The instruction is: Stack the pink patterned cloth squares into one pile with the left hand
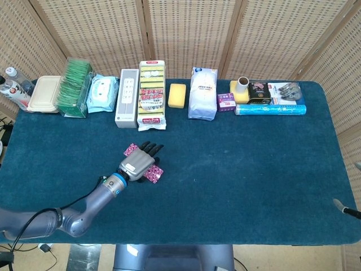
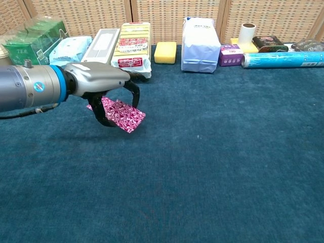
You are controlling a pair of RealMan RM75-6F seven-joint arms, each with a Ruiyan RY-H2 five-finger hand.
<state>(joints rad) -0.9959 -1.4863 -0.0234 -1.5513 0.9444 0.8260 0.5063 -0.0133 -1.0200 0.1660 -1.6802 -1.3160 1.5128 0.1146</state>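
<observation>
Pink patterned cloth square (image 2: 123,115) is pinched by one edge in the left hand (image 2: 101,86), hanging tilted over the second pink square (image 1: 131,149) lying left of centre, toward the counter's (image 1: 254,169) far edge. Thin but stiff, so it stays flat; an edge pinch looks right.

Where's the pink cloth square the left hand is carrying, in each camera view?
Head view: pink cloth square sticks out lower right of the left hand, left of centre.
Chest view: it hangs beneath the hand, upper left.
Shared landmark: yellow sponge in the back row.
</observation>
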